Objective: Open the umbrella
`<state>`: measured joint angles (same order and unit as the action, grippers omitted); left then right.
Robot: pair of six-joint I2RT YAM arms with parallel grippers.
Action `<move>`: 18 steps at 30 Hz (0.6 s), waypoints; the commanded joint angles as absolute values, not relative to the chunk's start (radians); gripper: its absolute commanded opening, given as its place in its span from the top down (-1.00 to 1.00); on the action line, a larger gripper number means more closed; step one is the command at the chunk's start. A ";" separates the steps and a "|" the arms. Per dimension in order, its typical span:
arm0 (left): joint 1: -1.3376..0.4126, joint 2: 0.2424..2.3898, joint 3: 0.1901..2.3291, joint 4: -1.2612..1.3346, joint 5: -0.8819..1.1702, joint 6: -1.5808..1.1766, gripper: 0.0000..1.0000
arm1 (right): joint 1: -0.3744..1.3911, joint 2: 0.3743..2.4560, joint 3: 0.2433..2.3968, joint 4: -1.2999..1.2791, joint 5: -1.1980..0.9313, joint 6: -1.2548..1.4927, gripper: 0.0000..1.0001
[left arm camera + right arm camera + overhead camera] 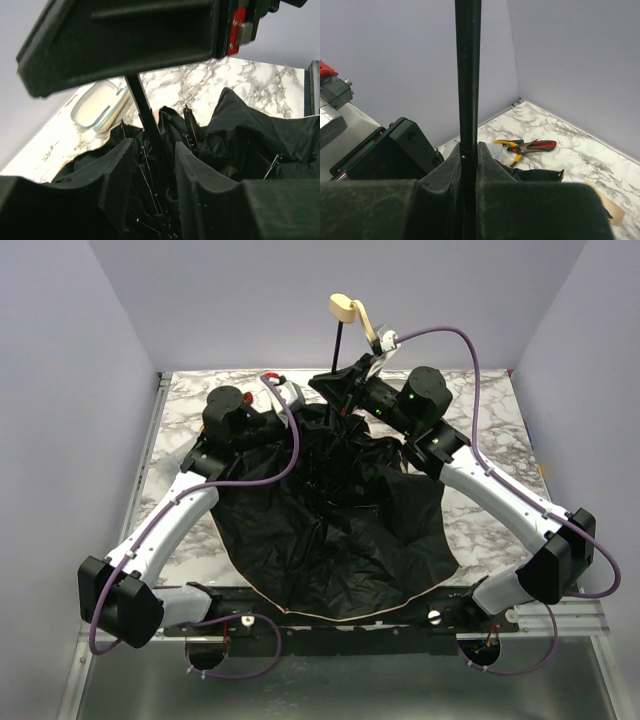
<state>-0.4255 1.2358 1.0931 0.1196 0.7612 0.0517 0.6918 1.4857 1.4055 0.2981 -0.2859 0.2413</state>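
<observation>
The umbrella's black canopy (340,540) lies slack and spread on the marble table, with a beige edge showing at the front. Its thin black shaft (340,348) stands upright, topped by the beige handle knob (346,308). My right gripper (469,155) is shut on the shaft (468,75) partway up; from above it sits at the far middle (348,383). Lower down, my left gripper (152,167) stands open around the shaft (142,107), with a gap on each side, just above the ribs and folds.
Red-and-yellow pliers (530,146) lie on the marble table (490,430) near the back wall. A pale oval object (100,105) rests beside the canopy. Purple walls close in on the back and sides. Both arms reach in over the canopy.
</observation>
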 commanded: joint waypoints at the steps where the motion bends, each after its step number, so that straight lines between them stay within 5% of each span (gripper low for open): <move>1: -0.455 1.288 1.150 0.044 0.737 0.134 0.27 | 0.689 1.483 1.446 0.386 -0.315 0.234 0.99; 18: -0.426 1.431 1.047 -0.051 0.606 0.144 0.35 | 0.688 1.524 1.702 0.379 -0.242 0.183 0.99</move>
<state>-0.4450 1.3632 1.1069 0.0837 0.6708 0.1268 0.6918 1.5551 1.5528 0.2203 -0.2806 0.1741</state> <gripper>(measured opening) 0.324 0.085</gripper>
